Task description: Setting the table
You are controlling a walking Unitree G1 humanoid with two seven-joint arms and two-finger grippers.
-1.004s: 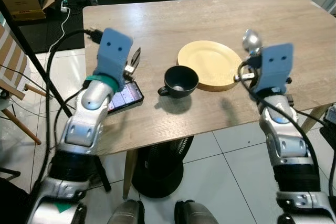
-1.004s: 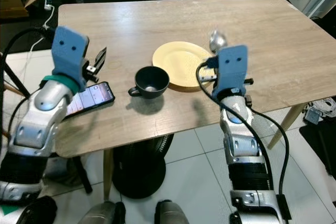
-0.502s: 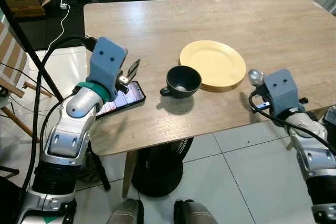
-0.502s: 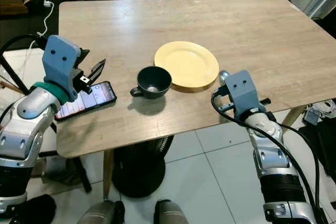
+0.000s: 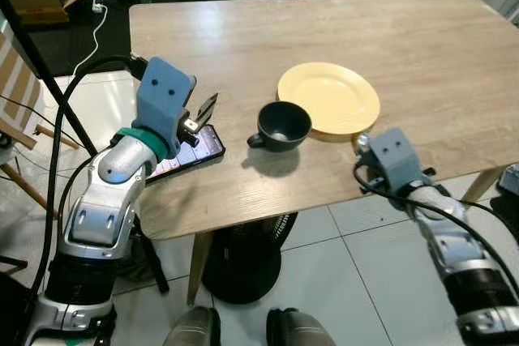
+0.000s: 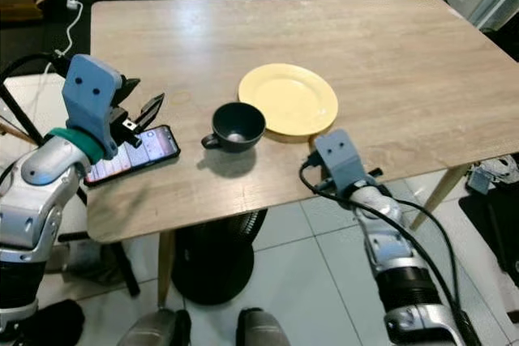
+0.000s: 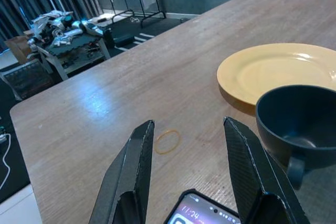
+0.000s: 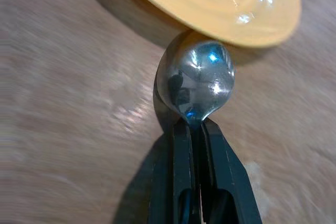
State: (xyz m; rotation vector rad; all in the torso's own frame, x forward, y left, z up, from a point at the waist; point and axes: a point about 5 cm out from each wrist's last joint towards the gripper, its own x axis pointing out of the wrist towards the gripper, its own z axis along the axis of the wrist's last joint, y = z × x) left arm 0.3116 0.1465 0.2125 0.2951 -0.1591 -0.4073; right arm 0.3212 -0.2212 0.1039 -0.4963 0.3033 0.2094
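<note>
- Wooden desk held a yellow plate, black cup and phone.
- Right end effector pinched a spoon beside the plate.
- Left end effector hovered wide open, empty.

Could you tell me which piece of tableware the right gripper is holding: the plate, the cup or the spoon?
The silver spoon. The right gripper pinches its neck; the yellow plate and black cup rest on the table.

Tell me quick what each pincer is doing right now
Left pincer: open, holding nothing, above the phone.
Right pincer: shut on the spoon, low at the table's near edge beside the yellow plate.
</note>
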